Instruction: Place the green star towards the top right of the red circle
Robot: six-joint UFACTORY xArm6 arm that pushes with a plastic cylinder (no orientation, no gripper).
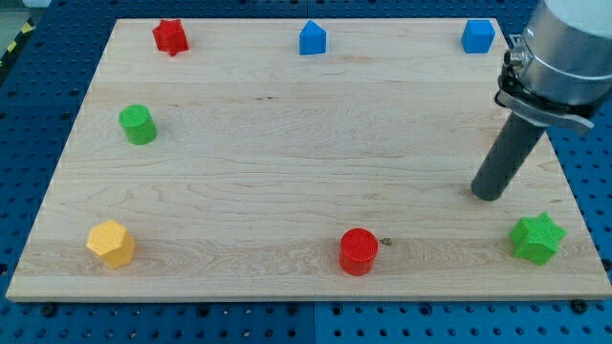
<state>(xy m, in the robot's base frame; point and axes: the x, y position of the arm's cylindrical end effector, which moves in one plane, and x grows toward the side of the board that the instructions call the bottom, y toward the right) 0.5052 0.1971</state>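
My tip (490, 194) rested on the desk (287, 143), just above and left of the green star (536, 238). The star sat near the bottom right corner, well right of the red circle (359, 251). No claw was fitted, so none showed.

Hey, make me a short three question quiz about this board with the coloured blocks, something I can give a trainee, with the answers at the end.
1. True or false: my tip is touching the green star.
2. Multiple choice: which block lies nearest the view's bottom left corner of the board? A) the yellow hexagon B) the green cylinder C) the red star
3. Fill in: the red circle lies to the view's ____ of the green star.

Key
1. False: my tip stands apart from it, up and to the view's left.
2. A
3. left
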